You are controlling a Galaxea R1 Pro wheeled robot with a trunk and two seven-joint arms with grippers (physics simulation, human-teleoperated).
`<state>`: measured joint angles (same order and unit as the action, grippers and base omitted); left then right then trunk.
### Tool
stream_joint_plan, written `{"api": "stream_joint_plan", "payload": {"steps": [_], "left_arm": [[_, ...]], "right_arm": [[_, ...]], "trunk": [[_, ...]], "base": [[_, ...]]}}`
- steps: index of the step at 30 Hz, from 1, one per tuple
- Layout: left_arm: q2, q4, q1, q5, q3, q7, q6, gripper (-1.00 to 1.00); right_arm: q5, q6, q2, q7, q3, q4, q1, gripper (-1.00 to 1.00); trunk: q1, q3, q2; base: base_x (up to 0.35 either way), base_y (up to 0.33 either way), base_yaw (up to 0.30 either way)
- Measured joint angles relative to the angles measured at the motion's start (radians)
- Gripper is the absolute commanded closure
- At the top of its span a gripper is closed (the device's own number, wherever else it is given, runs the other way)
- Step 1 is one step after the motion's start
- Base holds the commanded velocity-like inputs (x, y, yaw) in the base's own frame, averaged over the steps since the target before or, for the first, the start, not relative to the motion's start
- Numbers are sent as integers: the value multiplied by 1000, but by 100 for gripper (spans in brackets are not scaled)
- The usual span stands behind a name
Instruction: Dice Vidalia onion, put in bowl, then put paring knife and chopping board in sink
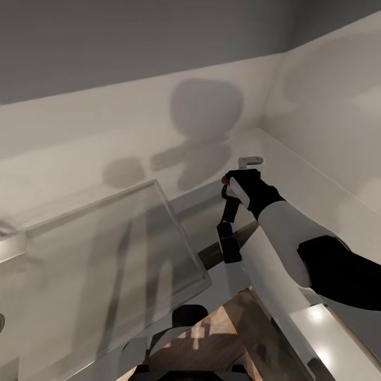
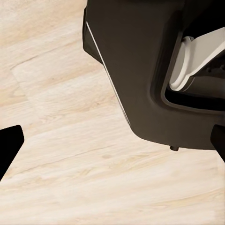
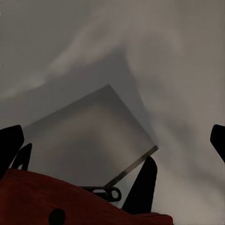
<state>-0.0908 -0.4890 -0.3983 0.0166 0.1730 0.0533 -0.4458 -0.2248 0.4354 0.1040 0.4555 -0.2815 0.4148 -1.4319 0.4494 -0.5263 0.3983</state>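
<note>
My right gripper [image 1: 230, 247] hangs fingers-down from the raised white forearm, just under its own pale wrist camera, with a red object at it. In the right wrist view its fingertips [image 3: 10, 143] stand far apart at the frame's sides, open, with the red object [image 3: 70, 199] very close between them. Past them lies a clear, thick-edged panel [image 3: 89, 136], also at head-view left [image 1: 106, 254]. A brown wooden strip [image 1: 211, 248] runs beside the gripper; I cannot tell whether it is the chopping board. My left gripper [image 2: 115, 145] is open over the plank floor [image 2: 61, 117]. Onion, knife and bowl are out of view.
Pale walls meet in a corner at the back right [image 1: 264, 121], and my shadow falls on them. My own dark base [image 2: 140, 70] hangs close in the left wrist view. Light wood floor [image 1: 211, 338] shows low in the head view.
</note>
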Motion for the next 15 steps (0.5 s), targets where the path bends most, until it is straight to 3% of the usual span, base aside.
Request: {"api": "stream_joint_plan", "payload": {"steps": [15], "left_arm": [[0, 0, 0, -1, 0, 0, 0, -100]], "right_arm": [[15, 1, 1, 0, -1, 6, -1, -100]], "trunk": [[0, -7, 0]], "base": [[0, 0, 0]]}}
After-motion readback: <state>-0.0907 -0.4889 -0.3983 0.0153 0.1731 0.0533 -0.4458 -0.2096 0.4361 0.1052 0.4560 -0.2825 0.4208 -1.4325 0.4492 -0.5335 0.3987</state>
